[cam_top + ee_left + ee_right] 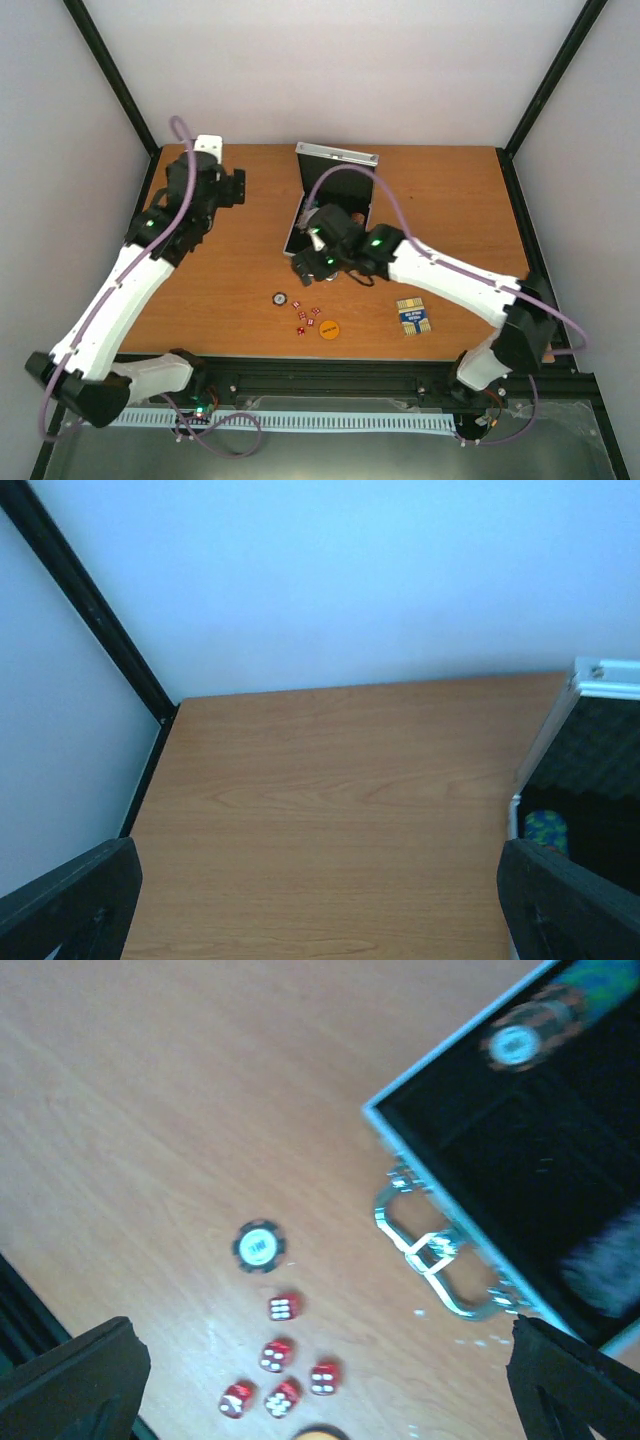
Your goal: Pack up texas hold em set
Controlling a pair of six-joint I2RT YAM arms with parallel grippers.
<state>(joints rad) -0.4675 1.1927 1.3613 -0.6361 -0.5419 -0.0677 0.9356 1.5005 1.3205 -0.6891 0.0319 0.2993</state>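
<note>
Right gripper (320, 1345) spread wide, nothing between its fingers (70, 1385); it hangs over the near edge of the open case (500, 1150). Directly under it are five red dice (275, 1354) in a tight cluster. A lone striped chip (259, 1247) lies flat on the desk (150, 1110) just far-left of them, and the orange disc (329, 328) sits just near-right. The metal handle (440, 1255) juts from the case's near wall. A row of chips (520, 1040) lies in a black slot; the lid (337, 153) stands upright at the far side. The card deck (413, 316) is well right, near the right forearm. Left gripper (320, 910) is likewise wide and empty at far left, well apart from the loose pieces. Likely trouble:
- Closing on one die would probably shove its neighbours, and a pinched die may squirt out across the desk.
- The flat chip offers no edge, so the fingers could skate over it or push it.
- A finger might snag the handle and drag the light case.
- The forearm sweeping right could nudge the deck.
- The cable or arm might tip the lid shut.
</note>
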